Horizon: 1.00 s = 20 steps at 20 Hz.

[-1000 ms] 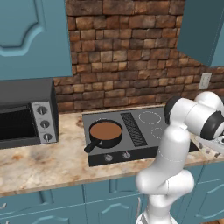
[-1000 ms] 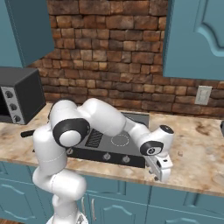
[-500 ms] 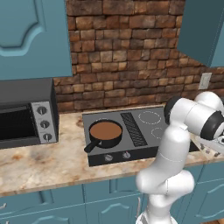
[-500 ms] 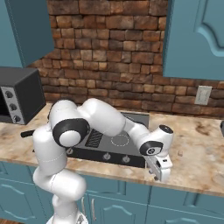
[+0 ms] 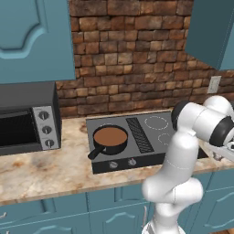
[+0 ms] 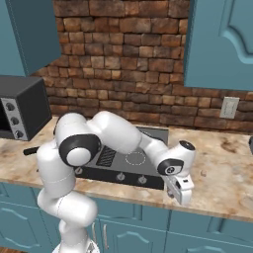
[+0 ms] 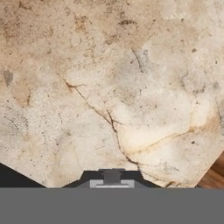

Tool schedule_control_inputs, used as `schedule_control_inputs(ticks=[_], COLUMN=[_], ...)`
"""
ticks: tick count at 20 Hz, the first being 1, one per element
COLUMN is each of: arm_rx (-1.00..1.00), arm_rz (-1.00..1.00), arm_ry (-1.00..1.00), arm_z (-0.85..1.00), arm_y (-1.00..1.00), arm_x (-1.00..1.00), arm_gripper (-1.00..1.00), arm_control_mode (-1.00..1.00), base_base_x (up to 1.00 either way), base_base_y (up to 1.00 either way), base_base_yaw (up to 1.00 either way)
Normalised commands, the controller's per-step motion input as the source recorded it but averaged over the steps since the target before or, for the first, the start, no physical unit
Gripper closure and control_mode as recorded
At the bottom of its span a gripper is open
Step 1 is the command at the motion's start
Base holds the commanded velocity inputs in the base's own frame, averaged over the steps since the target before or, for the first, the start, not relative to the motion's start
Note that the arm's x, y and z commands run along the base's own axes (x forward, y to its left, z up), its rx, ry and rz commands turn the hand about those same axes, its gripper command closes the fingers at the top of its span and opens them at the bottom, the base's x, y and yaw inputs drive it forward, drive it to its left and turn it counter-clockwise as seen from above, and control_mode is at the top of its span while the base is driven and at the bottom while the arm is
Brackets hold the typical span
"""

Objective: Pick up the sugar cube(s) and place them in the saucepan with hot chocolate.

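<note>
The saucepan, black and full of smooth brown liquid, sits on the stove's front left burner with its short handle pointing front left. In the right base view the arm hides the pan, and just the saucepan handle pokes out. My gripper points straight down at the counter, right of the stove and close to the front edge. In the hand view my gripper has its dark tips drawn together at bottom centre. Nothing sits between them. No cube shows on the marble below.
The black stove fills the counter's middle, and a microwave stands at the far left. A wall outlet is on the brick behind. The hand view takes in beige marble counter, with wooden floor past its edge.
</note>
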Motion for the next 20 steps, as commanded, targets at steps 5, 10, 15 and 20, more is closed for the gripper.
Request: schedule_control_inputs(ticks=[5,10,15,20], arm_rx=[-0.03,-0.15,-0.17,-0.10], arm_rz=[0.05,0.21,0.33,0.47], arm_ry=[-0.04,-0.16,-0.27,-0.20], arm_z=[0.35,0.81,0.93,0.95], arm_y=[0.39,0.79,0.98,1.00], arm_x=[-0.01,0.00,-0.06,0.00], arm_gripper=[1.00,1.00,1.00,1.00], arm_control_mode=[-1.00,-1.00,-1.00,-1.00], base_base_x=[0.00,0.00,0.00,0.00], base_base_y=[0.00,0.00,0.00,0.00], base_base_yaw=[0.00,0.00,0.00,0.00])
